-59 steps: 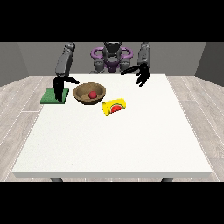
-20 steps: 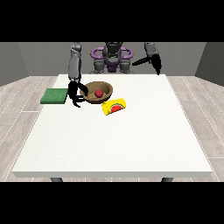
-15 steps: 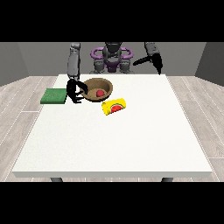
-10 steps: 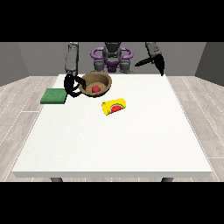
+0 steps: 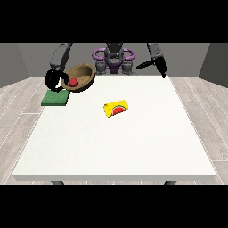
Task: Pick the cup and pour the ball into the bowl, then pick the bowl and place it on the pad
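A brown bowl (image 5: 83,75) hangs tilted above the table's back left, its opening turned towards the camera, with a red ball (image 5: 72,82) inside. The hand at the view's left (image 5: 54,80) grips the bowl's left rim with curled fingers. Just below and left of the bowl lies the green pad (image 5: 55,97) on the table. A yellow cup (image 5: 116,108) with a watermelon picture lies on its side near the table's middle. The hand at the view's right (image 5: 161,68) is raised over the back right edge, away from everything; how its fingers lie is unclear.
The white table (image 5: 116,142) stretches wide towards the camera. The robot's purple-and-grey torso (image 5: 114,59) stands behind the back edge. Grey wooden floor surrounds the table.
The hand at the view's left has lifted the bowl with the ball off the table and carried it left, towards the pad. The other hand rose and stays high.
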Robot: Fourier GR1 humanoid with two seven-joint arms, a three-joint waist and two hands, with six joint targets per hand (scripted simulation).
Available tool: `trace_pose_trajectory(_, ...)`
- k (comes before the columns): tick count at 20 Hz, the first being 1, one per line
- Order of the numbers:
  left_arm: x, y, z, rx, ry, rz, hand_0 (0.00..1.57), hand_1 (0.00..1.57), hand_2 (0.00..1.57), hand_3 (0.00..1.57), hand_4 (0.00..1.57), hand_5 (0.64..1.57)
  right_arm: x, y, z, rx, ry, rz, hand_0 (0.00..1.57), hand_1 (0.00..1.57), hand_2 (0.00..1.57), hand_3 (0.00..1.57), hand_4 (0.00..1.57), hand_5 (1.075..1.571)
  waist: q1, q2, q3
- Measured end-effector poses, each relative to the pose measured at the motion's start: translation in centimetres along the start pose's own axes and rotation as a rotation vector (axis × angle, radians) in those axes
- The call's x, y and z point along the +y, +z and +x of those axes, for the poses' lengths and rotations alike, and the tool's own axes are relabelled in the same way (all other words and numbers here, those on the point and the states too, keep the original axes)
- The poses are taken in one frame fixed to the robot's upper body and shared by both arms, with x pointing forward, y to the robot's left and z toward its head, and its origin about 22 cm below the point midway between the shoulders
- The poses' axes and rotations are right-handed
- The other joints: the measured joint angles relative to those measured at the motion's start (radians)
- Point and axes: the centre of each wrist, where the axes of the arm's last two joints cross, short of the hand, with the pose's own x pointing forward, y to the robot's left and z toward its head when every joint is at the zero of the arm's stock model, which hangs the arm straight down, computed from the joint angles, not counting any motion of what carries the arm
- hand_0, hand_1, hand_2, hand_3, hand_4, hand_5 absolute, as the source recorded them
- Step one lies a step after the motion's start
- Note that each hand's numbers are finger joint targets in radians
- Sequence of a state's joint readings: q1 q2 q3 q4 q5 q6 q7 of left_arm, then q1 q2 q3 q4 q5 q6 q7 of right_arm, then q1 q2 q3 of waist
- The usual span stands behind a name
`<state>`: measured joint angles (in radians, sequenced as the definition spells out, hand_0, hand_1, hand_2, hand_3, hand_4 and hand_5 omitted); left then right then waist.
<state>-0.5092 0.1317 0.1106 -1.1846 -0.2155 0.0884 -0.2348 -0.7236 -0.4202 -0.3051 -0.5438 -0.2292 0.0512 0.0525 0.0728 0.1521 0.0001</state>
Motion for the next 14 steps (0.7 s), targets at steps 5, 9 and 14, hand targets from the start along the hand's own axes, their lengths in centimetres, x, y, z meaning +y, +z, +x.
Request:
trace_pose_trajectory(5, -0.1, 0.3, -0.2, -0.037, -0.001, 0.03, 0.0, 0.0, 0.0, 0.0, 0.0, 1.565, -4.1, 0.7, 1.1, -0.041, -0.051, 0.002, 1.57, 1.57, 1.57, 1.57, 1.07, 1.563, -0.018, 0.053, 0.0005)
trace_pose_trajectory(9, -1.4, 0.8, -0.8, -0.062, -0.014, 0.053, 0.0, 0.0, 0.0, 0.0, 0.0, 1.565, -5.6, 1.1, 0.9, -0.06, -0.062, 0.027, 1.57, 1.57, 1.57, 1.57, 1.05, 1.561, -0.048, 0.085, 0.0002)
trace_pose_trajectory(14, -2.5, -0.2, 1.6, -0.169, -0.029, 0.063, 0.0, 0.0, 0.0, 0.0, 0.0, 1.564, -9.6, 2.1, 2.1, -0.149, -0.087, 0.0, 1.57, 1.57, 1.57, 1.34, 1.01, 1.567, -0.025, 0.191, 0.001)
